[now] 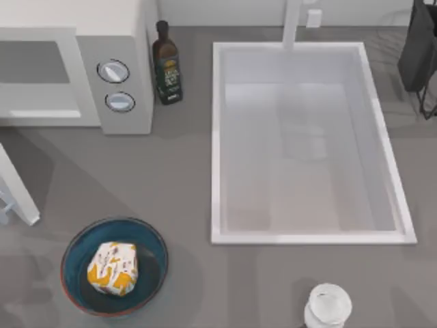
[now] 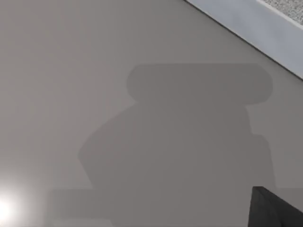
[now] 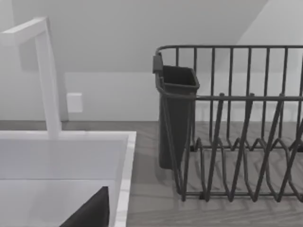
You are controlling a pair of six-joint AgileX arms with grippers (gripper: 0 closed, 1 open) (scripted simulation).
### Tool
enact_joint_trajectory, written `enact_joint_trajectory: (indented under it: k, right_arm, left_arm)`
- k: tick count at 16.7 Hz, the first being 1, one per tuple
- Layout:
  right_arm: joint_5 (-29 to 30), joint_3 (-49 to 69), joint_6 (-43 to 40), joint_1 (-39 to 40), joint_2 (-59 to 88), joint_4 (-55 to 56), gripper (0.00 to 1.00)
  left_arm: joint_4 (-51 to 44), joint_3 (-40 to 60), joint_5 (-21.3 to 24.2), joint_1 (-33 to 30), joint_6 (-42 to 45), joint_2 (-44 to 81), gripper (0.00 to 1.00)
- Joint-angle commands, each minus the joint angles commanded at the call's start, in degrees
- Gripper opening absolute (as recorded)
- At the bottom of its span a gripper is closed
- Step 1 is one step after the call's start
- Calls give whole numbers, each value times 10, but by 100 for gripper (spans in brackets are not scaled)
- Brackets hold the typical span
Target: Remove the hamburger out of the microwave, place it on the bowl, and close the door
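In the top view, nearest the camera along the worktop's point(image 1: 171, 171) front edge, the hamburger point(image 1: 113, 268) sits in the bowl point(image 1: 153, 240), close to the front-left corner. It rests a little left of the bowl's centre, wrapped and settled, so the placing step looks done. Well to the right of it along the same front edge stands a white jar point(image 1: 328, 305). Behind the bowl, at the back-left corner, the microwave point(image 1: 126, 68) stands with its cavity showing, and the door point(image 1: 17, 188) swings out toward the front, seen edge-on at the left edge. It is plainly open, so closing it is what remains, I judge. A dark bottle point(image 1: 166, 63) stands just beside the microwave's right side, and the sink point(image 1: 217, 137) takes the worktop's right half, with a dish rack point(image 1: 420, 55) at the back-right corner.

The left wrist view looks onto a flat grey surface carrying a broad shadow, with a pale strip across one corner. A dark part of the arm's own gear pokes in at the frame's edge, too little to read. I cannot tell whether the left fingers are spread or clenched.

The right wrist view faces the dish rack point(image 3: 236, 123), the faucet point(image 3: 49, 80) and the sink's rim point(image 3: 124, 179), suggesting this arm is parked near the back right. The right fingers I cannot tell either.
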Motion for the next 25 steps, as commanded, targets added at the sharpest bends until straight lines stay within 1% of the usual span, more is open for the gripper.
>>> enact_joint_trajectory:
  k: [3,8,10,12,17,19,21,25]
  right_arm:
    - [0,0,0,0,0,0,100]
    - [0,0,0,0,0,0,100]
    - [0,0,0,0,0,0,100]
    - [0,0,0,0,0,0,100]
    - [0,0,0,0,0,0,100]
    - [0,0,0,0,0,0,100]
    - [0,0,0,0,0,0,100]
    - [0,0,0,0,0,0,100]
  left_arm:
    - [19,-48,-32,-49,-48,-50,0]
    - [20,-51,-34,-53,-54,-52,0]
    - [21,-57,-51,-73,-73,-60,0]
    - [23,-67,-80,-115,-106,-76,0]
    - [29,-103,-176,-275,-215,-133,0]
    - [31,-116,-210,-321,-254,-155,0]
    - [33,-124,-229,-342,-276,-168,0]
    - [32,-122,-229,-342,-277,-167,0]
